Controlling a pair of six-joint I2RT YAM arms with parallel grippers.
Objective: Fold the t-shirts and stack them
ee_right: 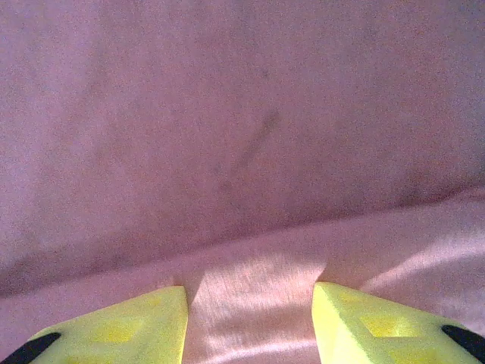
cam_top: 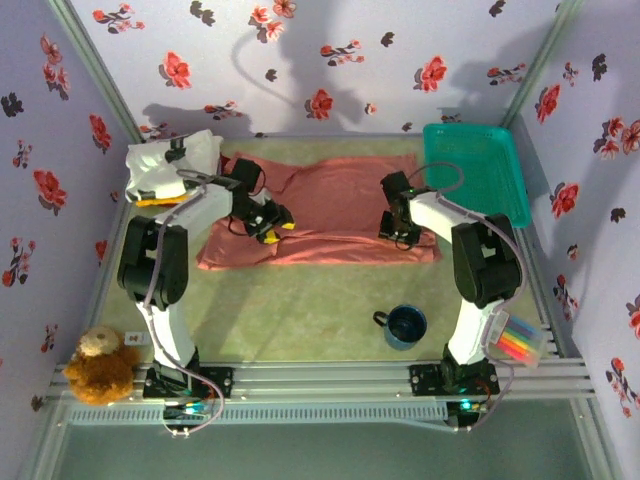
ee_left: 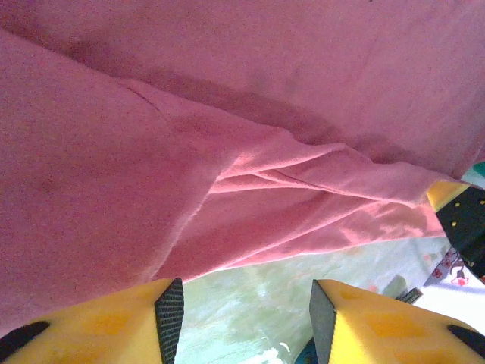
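The salmon-pink t-shirt [cam_top: 330, 215] lies across mid-frame, its long axis running left to right. The left gripper [cam_top: 272, 222] and right gripper [cam_top: 400, 235], jaws spread and pinching nothing, hang over its opposite ends, near the lower hem.

The front strip of the green table [cam_top: 300, 310] is lying bare from left to right, with a blue mug [cam_top: 405, 326] standing toward its right end. The salmon-pink shirt [cam_top: 330, 215] is covering the middle. A white shirt pile [cam_top: 165, 162] is blocking the back-left corner, a teal basket [cam_top: 478, 170] the back-right. A teddy bear [cam_top: 100, 362] is sitting at the front-left edge, a marker box [cam_top: 518, 342] at the front right.
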